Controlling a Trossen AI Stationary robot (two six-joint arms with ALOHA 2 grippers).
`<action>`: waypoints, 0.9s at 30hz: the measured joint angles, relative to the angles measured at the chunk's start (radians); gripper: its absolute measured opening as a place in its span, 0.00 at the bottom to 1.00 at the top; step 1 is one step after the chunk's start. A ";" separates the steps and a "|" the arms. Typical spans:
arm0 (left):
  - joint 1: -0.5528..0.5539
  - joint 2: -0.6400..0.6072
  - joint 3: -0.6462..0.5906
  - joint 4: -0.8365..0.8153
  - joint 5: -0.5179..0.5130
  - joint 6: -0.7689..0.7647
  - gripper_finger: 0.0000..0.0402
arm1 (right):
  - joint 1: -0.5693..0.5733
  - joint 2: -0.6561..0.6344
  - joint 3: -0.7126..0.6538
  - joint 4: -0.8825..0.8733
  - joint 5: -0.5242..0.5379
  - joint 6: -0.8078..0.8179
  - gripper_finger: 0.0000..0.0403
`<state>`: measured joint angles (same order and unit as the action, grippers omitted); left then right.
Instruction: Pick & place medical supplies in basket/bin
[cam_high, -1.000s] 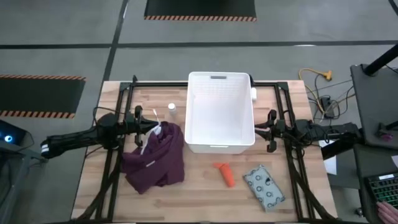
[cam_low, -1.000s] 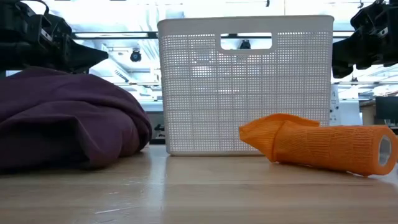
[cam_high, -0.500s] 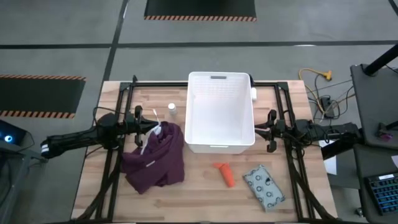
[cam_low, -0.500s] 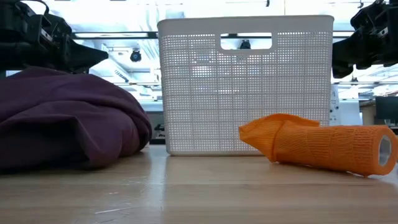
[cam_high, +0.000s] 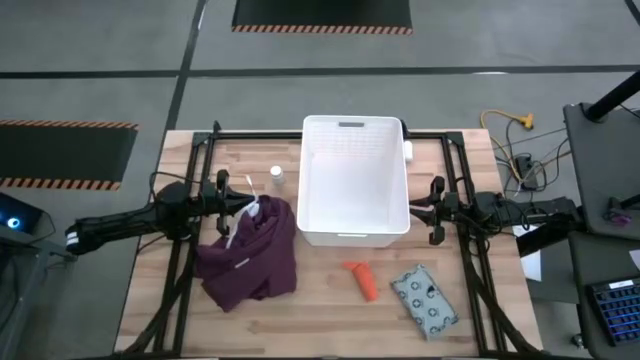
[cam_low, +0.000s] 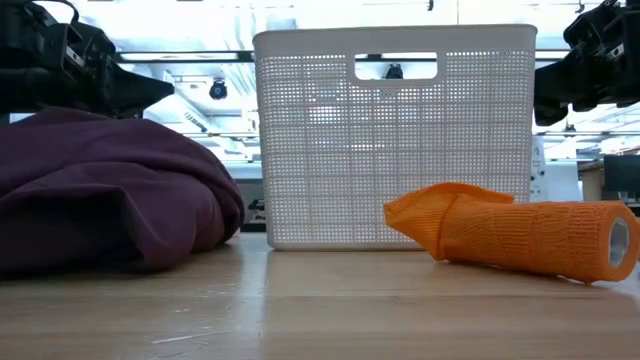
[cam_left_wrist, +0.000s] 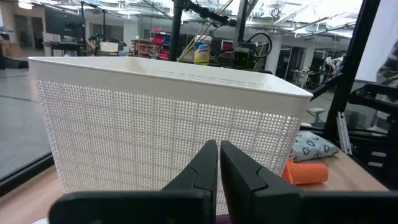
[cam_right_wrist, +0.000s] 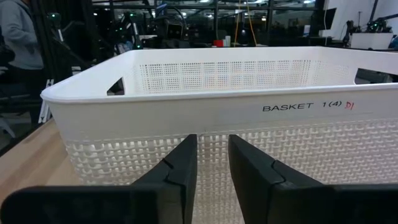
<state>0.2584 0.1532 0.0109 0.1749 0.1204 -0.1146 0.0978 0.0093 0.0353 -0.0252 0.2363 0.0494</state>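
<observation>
The white slatted basket (cam_high: 355, 180) stands mid-table, seen side-on in the low view (cam_low: 395, 140). The orange tube (cam_high: 362, 279) and the grey dotted packet (cam_high: 425, 300) lie near the table's near edge, right of centre. One tiny white bottle (cam_high: 276, 173) stands left of the basket; another (cam_high: 408, 151) stands at its far right corner. My left gripper (cam_high: 243, 205) is shut and hovers over the far edge of the maroon cloth (cam_high: 250, 255), pointing at the basket's left wall (cam_left_wrist: 155, 130). My right gripper (cam_high: 425, 210) is slightly open, just off the basket's right wall (cam_right_wrist: 217, 118).
Black frame rails run along the table's left and right sides under both arms. The bunched maroon cloth (cam_low: 110, 190) fills the near left area. Bare wood lies along the near edge between the cloth and the tube (cam_low: 520, 235). A person stands in the room beyond (cam_right_wrist: 18, 37).
</observation>
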 joint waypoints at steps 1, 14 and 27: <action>0.000 0.000 0.000 0.000 0.000 0.000 0.00 | 0.000 0.000 0.000 0.000 0.000 0.001 0.20; 0.000 0.000 0.000 0.000 0.000 0.000 0.00 | -0.001 0.000 0.000 0.000 0.000 0.001 0.17; 0.000 0.000 0.000 0.000 0.000 0.000 0.00 | -0.001 0.000 0.000 0.004 -0.001 0.186 0.19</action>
<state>0.2583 0.1532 0.0109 0.1751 0.1204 -0.1143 0.0971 0.0093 0.0353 -0.0208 0.2352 0.2353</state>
